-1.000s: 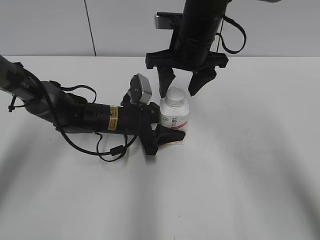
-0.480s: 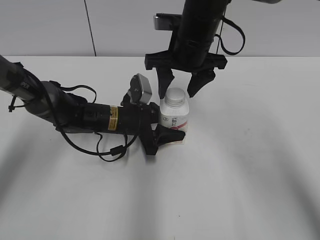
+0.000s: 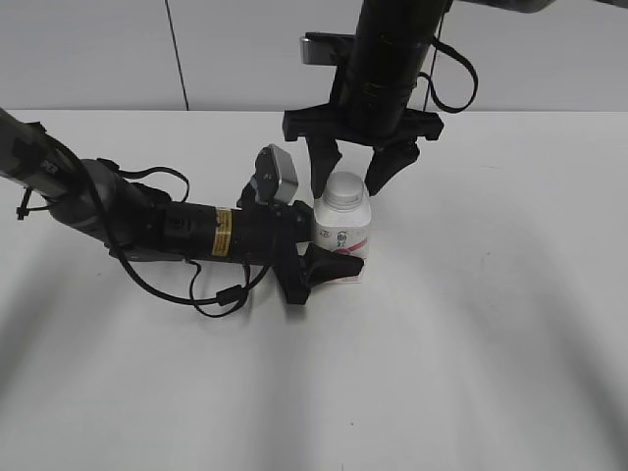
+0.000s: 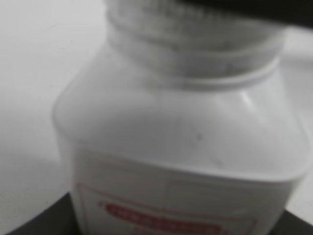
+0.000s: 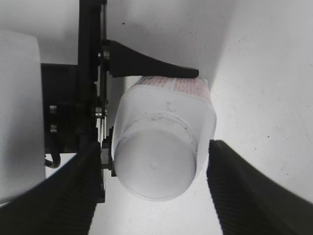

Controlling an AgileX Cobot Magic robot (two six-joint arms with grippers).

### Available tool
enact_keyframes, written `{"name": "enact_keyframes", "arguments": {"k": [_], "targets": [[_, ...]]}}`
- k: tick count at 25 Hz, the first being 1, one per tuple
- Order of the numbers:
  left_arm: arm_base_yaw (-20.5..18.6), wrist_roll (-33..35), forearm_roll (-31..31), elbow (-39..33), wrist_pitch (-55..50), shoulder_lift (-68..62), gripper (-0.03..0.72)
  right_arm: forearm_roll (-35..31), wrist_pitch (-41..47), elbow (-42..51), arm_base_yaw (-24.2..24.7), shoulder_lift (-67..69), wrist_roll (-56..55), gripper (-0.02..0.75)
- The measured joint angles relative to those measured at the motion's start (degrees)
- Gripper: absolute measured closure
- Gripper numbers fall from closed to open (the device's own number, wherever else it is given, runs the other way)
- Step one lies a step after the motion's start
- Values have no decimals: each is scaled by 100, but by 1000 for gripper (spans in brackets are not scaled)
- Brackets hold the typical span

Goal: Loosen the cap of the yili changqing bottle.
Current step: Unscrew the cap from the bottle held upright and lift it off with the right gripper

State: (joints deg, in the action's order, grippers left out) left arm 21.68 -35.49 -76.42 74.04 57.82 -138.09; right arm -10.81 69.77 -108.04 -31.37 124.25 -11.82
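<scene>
From my feed, the bottle (image 3: pixel 342 235) stands upright mid-desk (image 3: pixel 491 324), my left pincer (image 3: pixel 329 257) clamped on its body. My right pincer (image 3: pixel 351 169) hangs spread either side of the cap (image 3: pixel 343 189), not touching, I think.

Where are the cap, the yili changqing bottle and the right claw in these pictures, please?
cap (image 5: pixel 155 166), right wrist view, flat top.
yili changqing bottle (image 3: pixel 342 238), exterior view, labelled front.
right claw (image 3: pixel 352 174), exterior view, midway between fingertips.
</scene>
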Motion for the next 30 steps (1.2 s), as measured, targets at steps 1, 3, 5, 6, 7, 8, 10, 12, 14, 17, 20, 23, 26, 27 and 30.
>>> {"name": "enact_keyframes", "arguments": {"k": [1,3,5,6,7,8,10,12,14,17,20,23,26,27,30], "targets": [[0,0,0,0,0,0,284,-6,0,0,0,0,0,217],[0,0,0,0,0,0,284,-12,0,0,0,2,0,256],[0,0,0,0,0,0,284,-17,0,0,0,2,0,307],[0,0,0,0,0,0,284,-17,0,0,0,2,0,328],[0,0,0,0,0,0,284,-17,0,0,0,2,0,345],[0,0,0,0,0,0,284,-17,0,0,0,2,0,347],[0,0,0,0,0,0,284,-17,0,0,0,2,0,347],[0,-5,0,0,0,0,284,-6,0,0,0,2,26,347],[0,-5,0,0,0,0,284,6,0,0,0,2,167,347],[0,-5,0,0,0,0,284,13,0,0,0,2,734,348],[0,-5,0,0,0,0,284,20,0,0,0,2,1560,348],[0,-5,0,0,0,0,284,26,0,0,0,2,2452,348],[0,-5,0,0,0,0,284,26,0,0,0,2,3358,348],[0,-5,0,0,0,0,284,26,0,0,0,2,3676,348],[0,-5,-6,0,0,0,284,26,0,0,0,2,4566,348]]}}
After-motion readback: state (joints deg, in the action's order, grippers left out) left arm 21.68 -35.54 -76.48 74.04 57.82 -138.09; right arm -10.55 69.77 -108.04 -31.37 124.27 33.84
